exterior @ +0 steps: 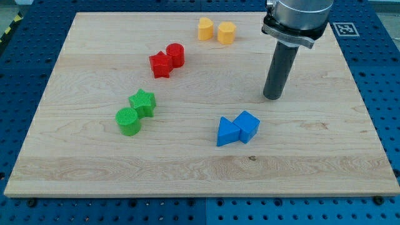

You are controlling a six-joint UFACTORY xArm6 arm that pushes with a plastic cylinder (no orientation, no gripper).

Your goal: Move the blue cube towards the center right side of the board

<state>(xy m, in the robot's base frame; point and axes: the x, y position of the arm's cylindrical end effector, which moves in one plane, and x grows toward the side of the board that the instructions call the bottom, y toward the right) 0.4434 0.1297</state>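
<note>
My tip (pixel 272 98), the lower end of the straight dark rod, rests on the light wooden table (pixel 325 156) right of the middle. This arm has no gripper, so there is nothing to open or close and nothing is held.

The blue plastic cube (pixel 248 125) lies just below my tip and a little to the view's left, apart from it with bare wood between. It sits in the lower middle of the table. The blue plastic triangular block (pixel 227 132) touches the cube's left side.

Near the view's top, left of the rod, a yellow plastic heart-shaped block (pixel 205 29) and a yellow plastic rounded block (pixel 226 32) stand just beside each other. Further left and lower, a red plastic star block (pixel 160 64) touches a red plastic cylinder (pixel 175 55). On the view's left, a green plastic star block (pixel 143 102) touches a green plastic cylinder (pixel 129 120) below it.

No container is on the table; every block lies directly on the wood, in pairs well apart from one another
</note>
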